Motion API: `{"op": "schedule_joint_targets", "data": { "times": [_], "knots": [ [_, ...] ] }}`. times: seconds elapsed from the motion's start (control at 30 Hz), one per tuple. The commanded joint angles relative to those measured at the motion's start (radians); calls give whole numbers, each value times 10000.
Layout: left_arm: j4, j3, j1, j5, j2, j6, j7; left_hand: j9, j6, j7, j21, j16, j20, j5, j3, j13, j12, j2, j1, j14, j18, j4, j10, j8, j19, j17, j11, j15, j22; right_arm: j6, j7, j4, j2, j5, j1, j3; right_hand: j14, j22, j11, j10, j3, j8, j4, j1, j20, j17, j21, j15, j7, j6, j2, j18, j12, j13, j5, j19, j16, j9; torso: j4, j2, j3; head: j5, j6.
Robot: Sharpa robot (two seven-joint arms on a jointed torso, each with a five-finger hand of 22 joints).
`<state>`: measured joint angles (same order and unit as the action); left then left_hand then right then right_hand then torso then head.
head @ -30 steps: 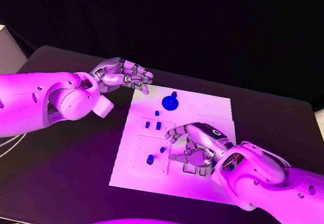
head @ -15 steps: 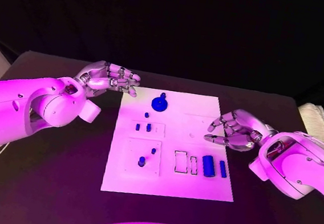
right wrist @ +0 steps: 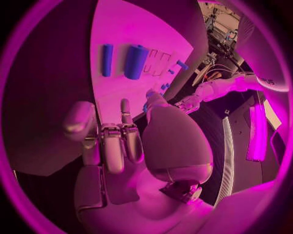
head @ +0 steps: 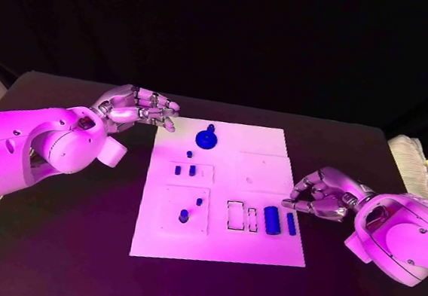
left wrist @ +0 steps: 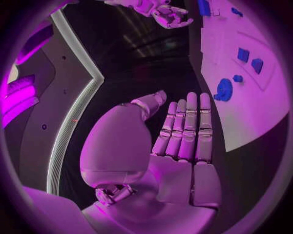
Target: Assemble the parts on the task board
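Left hand sits off the far left corner of the task board, knuckles up and fingers curled inward in the head view. The left wrist view shows those fingers lying side by side along the palm, with nothing between them and the thumb. The round blue part lies on the board just beyond the fingertips, not touched.

Right hand is at the board's right edge, fingers bent in toward the palm and holding nothing; the right wrist view shows the fingers folded down with no part under them. Two oblong blue parts, the wide one and the narrow one, stand side by side on the board just ahead of the right fingertips, near but apart from them. The small blue parts are well clear of both hands.
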<state>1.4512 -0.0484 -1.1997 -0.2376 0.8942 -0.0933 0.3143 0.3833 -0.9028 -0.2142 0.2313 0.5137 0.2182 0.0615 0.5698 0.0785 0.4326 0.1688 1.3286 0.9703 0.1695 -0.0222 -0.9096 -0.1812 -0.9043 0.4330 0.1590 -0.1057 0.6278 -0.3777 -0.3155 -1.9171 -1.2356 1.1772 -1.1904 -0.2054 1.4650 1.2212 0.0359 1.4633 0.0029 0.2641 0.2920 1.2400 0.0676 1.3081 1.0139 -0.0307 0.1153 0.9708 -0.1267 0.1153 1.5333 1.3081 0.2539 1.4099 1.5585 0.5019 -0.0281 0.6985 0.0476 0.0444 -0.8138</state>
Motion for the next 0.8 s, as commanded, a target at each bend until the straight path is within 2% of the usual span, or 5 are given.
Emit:
{"op": "schedule_joint_targets", "data": {
  "times": [0.03, 0.23, 0.47, 0.8],
  "knots": [
    [27, 0, 6, 16, 11, 116, 83, -17, 84, 20, -60, -48, -15, 32, 19, 15, 53, -96, -19, -61, 102, -54, 79, 59, -63, 13, 1, -8, -13, 315, -694, -77, 110, 459, 134, -12, 1014, 100, -29, 777, -207, 82, 11, -227, -1, 2422, 136, -48, -47, 59, 36, -170, 119, 2170, -2, 93, 67, 6, -22, 17, -6, -2, -29],
    [19, -7, 8, 16, 39, 111, 80, -17, 84, 20, -60, -48, -15, 32, 19, 15, 53, -96, -19, -61, 102, -54, 79, 59, -63, 13, 1, -8, -13, 375, -1029, -111, 325, 908, 396, -27, 1058, 378, -100, 1075, -733, 273, 17, -526, -40, 2627, 496, -102, -135, 257, 90, -228, 375, 2627, -115, 200, 123, 116, -12, 15, 11, -13, -72],
    [14, -9, 8, 16, 47, 125, 78, -17, 84, 20, -60, -48, -15, 32, 19, 15, 53, -96, -19, -61, 102, -54, 79, 59, -63, 13, 1, -8, -13, 469, -1253, -59, 559, 1264, 610, -30, 1058, 418, -106, 1075, -896, 295, 24, -577, -48, 2627, 534, -107, -139, 243, 60, -235, 375, 2627, -162, 208, 123, 143, -5, 14, -6, -73, -116],
    [15, -9, 9, 16, 52, 137, 75, -17, 84, 20, -60, -48, -15, 32, 19, 15, 53, -96, -19, -61, 102, -54, 79, 59, -63, 13, 1, -8, -13, 744, -1541, 122, 930, 2217, 869, -30, 1058, 489, -114, 1074, -1177, 357, 38, -772, -52, 2627, 601, -111, -152, 258, 32, -247, 375, 2625, -285, 225, 123, 199, 0, 27, -13, -70, -144]
  ]
}}
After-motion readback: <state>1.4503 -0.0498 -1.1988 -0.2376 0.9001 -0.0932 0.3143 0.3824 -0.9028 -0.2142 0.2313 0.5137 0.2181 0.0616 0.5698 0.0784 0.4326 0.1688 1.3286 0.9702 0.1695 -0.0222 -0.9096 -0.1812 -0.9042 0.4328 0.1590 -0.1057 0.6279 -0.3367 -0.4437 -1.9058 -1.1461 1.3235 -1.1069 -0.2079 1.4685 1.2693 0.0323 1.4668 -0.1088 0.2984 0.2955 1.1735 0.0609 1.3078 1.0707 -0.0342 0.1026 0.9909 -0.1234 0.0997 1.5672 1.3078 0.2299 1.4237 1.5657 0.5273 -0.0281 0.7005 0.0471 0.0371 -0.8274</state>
